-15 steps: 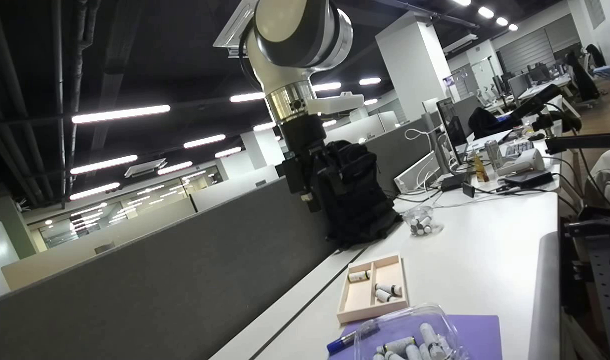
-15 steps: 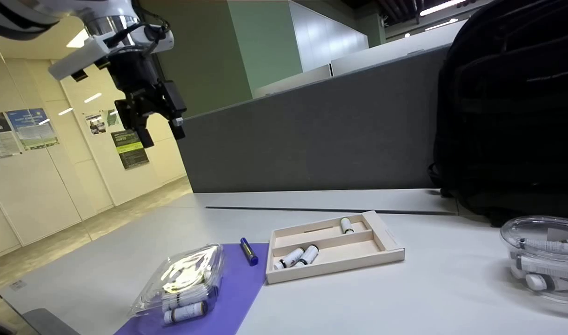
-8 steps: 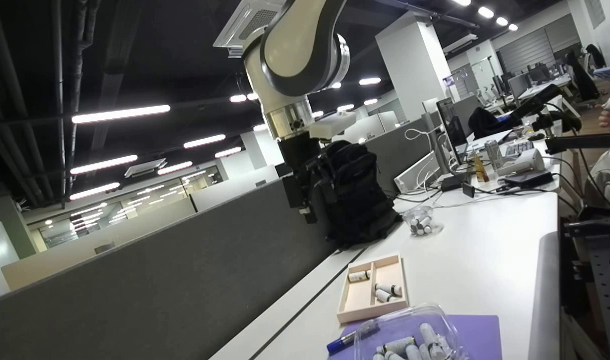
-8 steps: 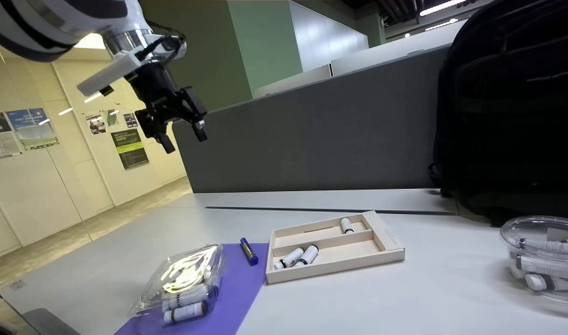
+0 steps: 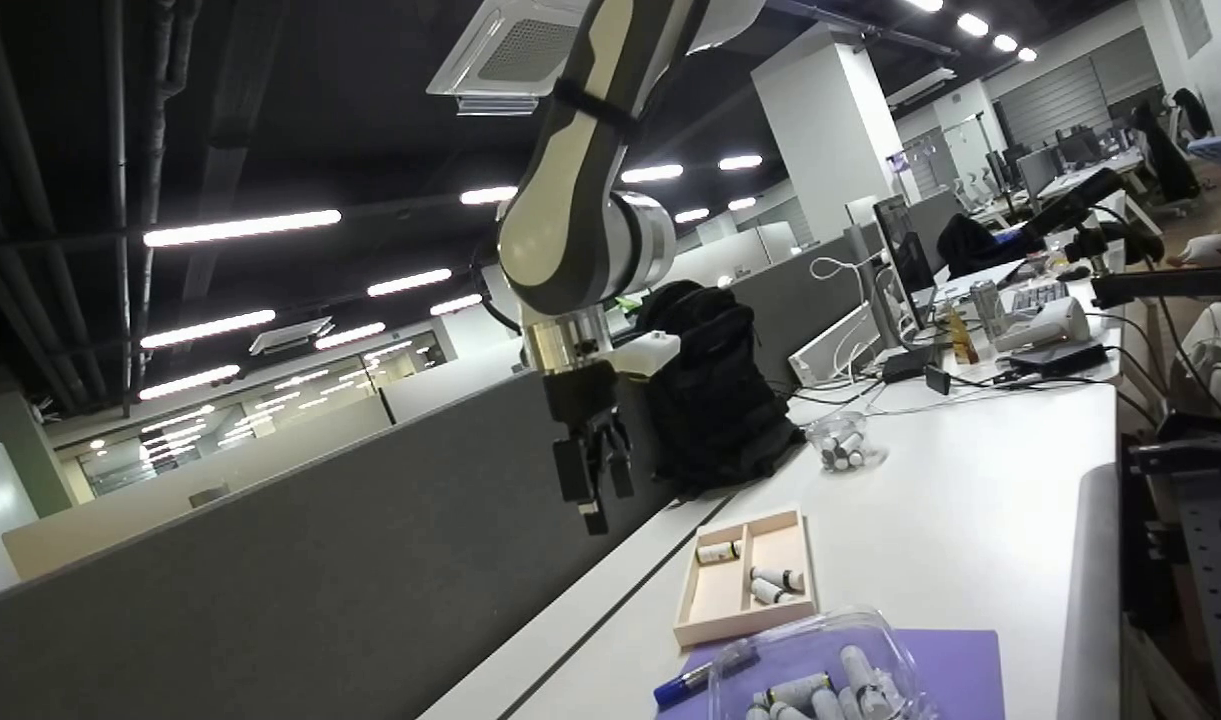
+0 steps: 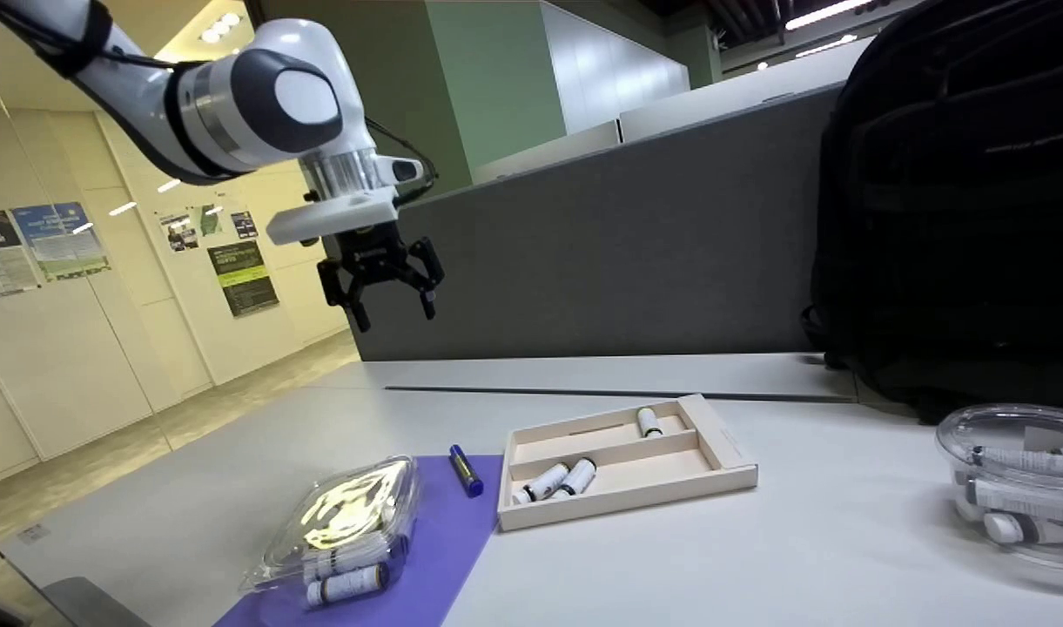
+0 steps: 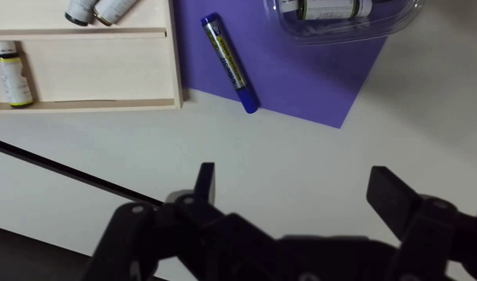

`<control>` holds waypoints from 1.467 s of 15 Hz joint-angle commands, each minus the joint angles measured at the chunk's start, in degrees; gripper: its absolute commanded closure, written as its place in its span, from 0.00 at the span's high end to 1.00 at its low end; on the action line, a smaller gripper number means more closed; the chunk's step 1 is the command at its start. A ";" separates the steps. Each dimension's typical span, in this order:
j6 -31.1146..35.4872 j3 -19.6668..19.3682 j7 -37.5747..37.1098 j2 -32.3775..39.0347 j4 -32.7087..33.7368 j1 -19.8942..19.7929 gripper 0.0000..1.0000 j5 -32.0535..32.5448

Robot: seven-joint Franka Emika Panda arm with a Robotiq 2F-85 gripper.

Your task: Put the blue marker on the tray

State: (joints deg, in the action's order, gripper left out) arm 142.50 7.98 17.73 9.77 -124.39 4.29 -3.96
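The blue marker has a blue cap and a silver body. It lies on the purple mat beside the tray, also seen in both exterior views. The tray is light tan wood with a raised rim and a divider. In both exterior views it holds several small white bottles; the wrist view cuts off part of it. My gripper is open and empty, fingers pointing down. It hangs well above the table, back from the marker toward the partition, in both exterior views.
The purple mat bears a clear plastic box of bottles close to the marker. A round clear tub of bottles stands beyond the tray. A grey partition and a black backpack border the table.
My gripper has come down and moved closer to the mat and tray. The hand has turned from tilted to pointing nearly straight down. The marker and tray have not moved.
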 commanded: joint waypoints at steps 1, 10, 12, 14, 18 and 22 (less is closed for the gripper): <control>-3.05 0.67 7.49 6.72 6.83 -1.53 1.00 -2.17; -4.05 -0.01 7.96 11.21 7.54 -1.85 1.00 6.15; -3.98 0.12 8.03 11.37 7.54 -1.86 1.00 6.12; -3.98 0.21 8.04 11.36 7.54 -1.85 1.00 6.11; -0.88 0.11 8.07 13.32 7.42 -1.45 1.00 7.07; 4.01 -0.68 7.49 16.61 7.34 -0.54 1.00 11.36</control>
State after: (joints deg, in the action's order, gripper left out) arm 143.53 7.88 26.20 24.38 -117.13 3.16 4.15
